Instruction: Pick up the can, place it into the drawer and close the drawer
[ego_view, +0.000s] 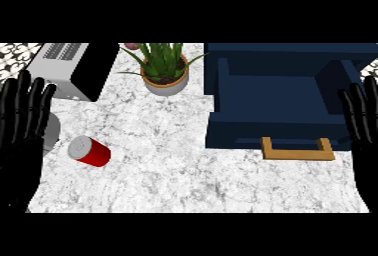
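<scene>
Red can (90, 151) stands near potted plant (165, 67); open drawer (273, 107) apart; both hands spread.

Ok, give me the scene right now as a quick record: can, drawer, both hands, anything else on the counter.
can: red can, standing upright on the marble counter, left part, silver end facing up
drawer: navy drawer, pulled open, nothing visible inside; wooden handle at its front
left hand: left hand at the view's left edge, open, fingers up, resting, not touching the can
right hand: right hand at the right edge, open, fingers up, resting
other: potted plant at the back; grey appliance back left
</scene>
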